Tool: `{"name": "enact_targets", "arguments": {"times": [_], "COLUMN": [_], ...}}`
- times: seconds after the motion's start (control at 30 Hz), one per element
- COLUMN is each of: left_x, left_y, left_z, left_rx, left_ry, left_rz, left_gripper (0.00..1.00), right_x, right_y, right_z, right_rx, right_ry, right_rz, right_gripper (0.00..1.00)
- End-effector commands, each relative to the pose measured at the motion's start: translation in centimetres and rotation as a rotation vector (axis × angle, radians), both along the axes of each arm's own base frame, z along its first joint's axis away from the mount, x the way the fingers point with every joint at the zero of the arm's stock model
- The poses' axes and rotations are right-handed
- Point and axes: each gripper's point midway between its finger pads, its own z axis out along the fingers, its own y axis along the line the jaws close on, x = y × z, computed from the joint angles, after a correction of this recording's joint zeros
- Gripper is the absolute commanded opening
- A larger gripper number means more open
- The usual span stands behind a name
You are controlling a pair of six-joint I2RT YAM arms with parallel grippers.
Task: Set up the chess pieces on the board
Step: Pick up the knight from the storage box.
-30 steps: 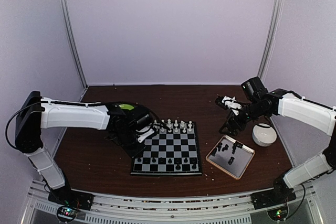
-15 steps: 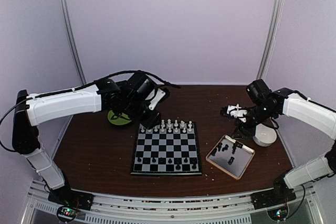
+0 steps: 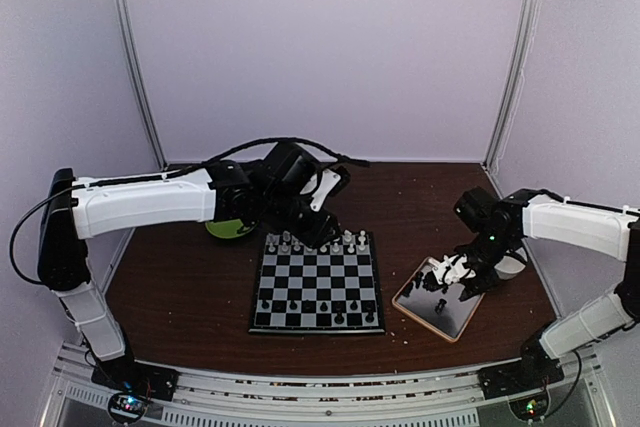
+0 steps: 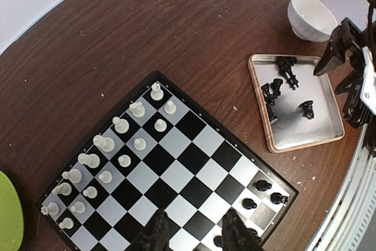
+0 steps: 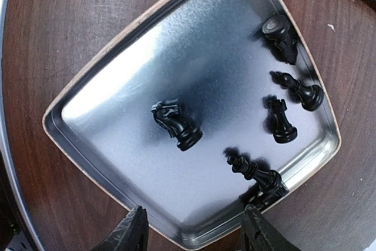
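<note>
The board [image 3: 316, 282] lies mid-table. White chess pieces [image 4: 120, 124] fill its two far rows, and black ones [image 4: 263, 186] stand along the near rows. More black pieces lie in the metal tray [image 5: 176, 57], among them a knight [image 5: 176, 124] and a rook [image 5: 281, 123]. My left gripper [image 3: 322, 229] hangs open above the board's far edge. In its wrist view the left gripper [image 4: 194, 234] has only board squares showing between its fingers. My right gripper [image 5: 194, 233] is open over the tray's far rim, holding nothing.
The tan-rimmed tray [image 3: 425, 319] sits right of the board. A white bowl [image 4: 311, 16] stands beyond the tray, partly behind the right arm in the top view. A green dish [image 3: 228, 230] lies behind the left arm. Crumbs dot the brown table.
The left arm swung from the board's left side up and across to its far edge. The right gripper dropped from left of the bowl to the tray.
</note>
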Motion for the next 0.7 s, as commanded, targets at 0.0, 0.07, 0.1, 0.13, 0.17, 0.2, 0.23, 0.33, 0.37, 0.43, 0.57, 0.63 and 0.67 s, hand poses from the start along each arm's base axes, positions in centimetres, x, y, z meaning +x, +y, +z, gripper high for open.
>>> {"name": "enact_targets", "arguments": {"times": [0.0, 0.07, 0.1, 0.13, 0.17, 0.2, 0.23, 0.33, 0.37, 0.43, 0.57, 0.63, 0.67], "left_x": [0.3, 0.2, 0.2, 0.2, 0.2, 0.2, 0.2, 0.1, 0.1, 0.0, -0.2, -0.2, -0.2], "left_y": [-0.9, -0.9, -0.8, -0.8, -0.8, -0.8, -0.8, -0.7, -0.6, -0.5, -0.2, -0.2, -0.2], "left_z": [0.4, 0.1, 0.0, 0.0, 0.0, 0.0, 0.0, -0.1, -0.2, -0.3, -0.8, -1.0, -1.0], "left_rx": [-0.069, -0.071, -0.071, -0.071, -0.072, -0.073, -0.072, -0.069, -0.069, -0.069, -0.069, -0.067, -0.068], "left_ry": [0.011, 0.018, 0.020, 0.021, 0.021, 0.020, 0.021, 0.021, 0.023, 0.026, 0.033, 0.038, 0.039], "left_rz": [0.023, 0.024, 0.026, 0.027, 0.027, 0.027, 0.027, 0.030, 0.031, 0.035, 0.039, 0.039, 0.040], "left_gripper": [0.32, 0.32, 0.32, 0.32, 0.32, 0.32, 0.32, 0.32, 0.32, 0.32, 0.32, 0.32, 0.32], "right_x": [0.6, 0.5, 0.5, 0.5, 0.6, 0.6, 0.6, 0.6, 0.6, 0.6, 0.7, 0.8, 0.8], "right_y": [0.5, 0.8, 0.9, 1.1, 1.3, 1.4, 1.6, 2.0, 2.0, 2.1, 2.3, 2.4, 2.4], "right_z": [-0.7, -1.2, -1.4, -1.6, -1.7, -1.9, -2.1, -2.7, -2.9, -3.3, -3.6, -3.8, -3.9], "right_rx": [-0.054, -0.069, -0.077, -0.082, -0.087, -0.093, -0.101, -0.128, -0.135, -0.149, -0.160, -0.164, -0.168], "right_ry": [-0.035, -0.030, -0.030, -0.035, -0.035, -0.035, -0.033, -0.018, -0.013, -0.003, 0.005, 0.012, 0.017], "right_rz": [0.108, 0.131, 0.141, 0.152, 0.159, 0.168, 0.175, 0.193, 0.197, 0.204, 0.204, 0.202, 0.202], "right_gripper": [0.55, 0.55, 0.56, 0.56, 0.56, 0.56, 0.55, 0.49, 0.47, 0.43, 0.39, 0.38, 0.38]}}
